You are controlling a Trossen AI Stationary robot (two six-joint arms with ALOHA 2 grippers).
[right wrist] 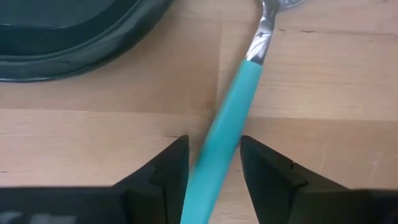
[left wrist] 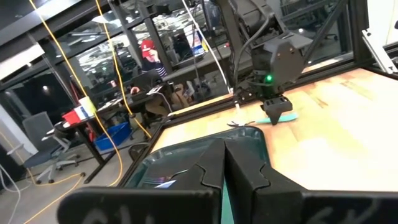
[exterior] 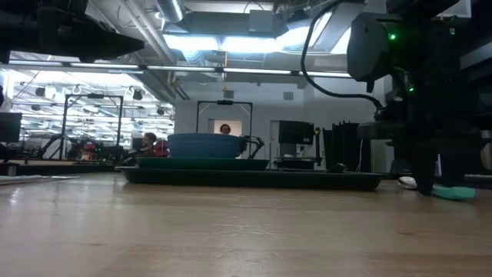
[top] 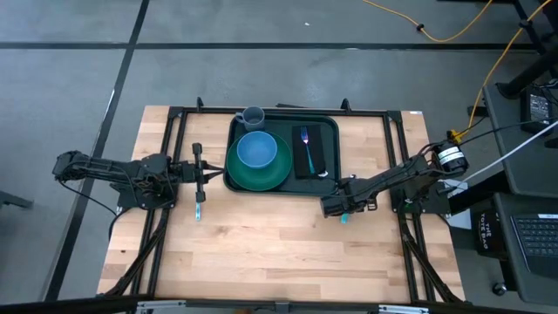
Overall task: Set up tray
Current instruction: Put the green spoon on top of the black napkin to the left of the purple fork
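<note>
The dark green tray [top: 283, 187] lies at the table's far middle. It carries a green plate [top: 261, 176] with a blue bowl [top: 257, 150], a grey cup [top: 253, 116], and a black napkin [top: 316, 157] with a blue fork [top: 306, 142]. A teal-handled spoon [right wrist: 233, 106] lies on the wood just right of the tray's near right corner. My right gripper [right wrist: 214, 165] is low over it and open, one finger on each side of the handle. My left gripper [top: 199, 174] hovers left of the tray, shut and empty above a teal-handled utensil [top: 199, 212]. My left gripper holds nothing between its two fingers; only a teal sliver [left wrist: 227, 208] shows between them. The gripper hides part of the utensil from above. The teal end [top: 199, 212] sticks out toward the table's near edge, lying on the table.
Black frame rails [top: 179, 139] run along the table's left, right and far sides. Bare wood [top: 279, 253] fills the near half of the table. People and desks show in the room beyond the far edge.
</note>
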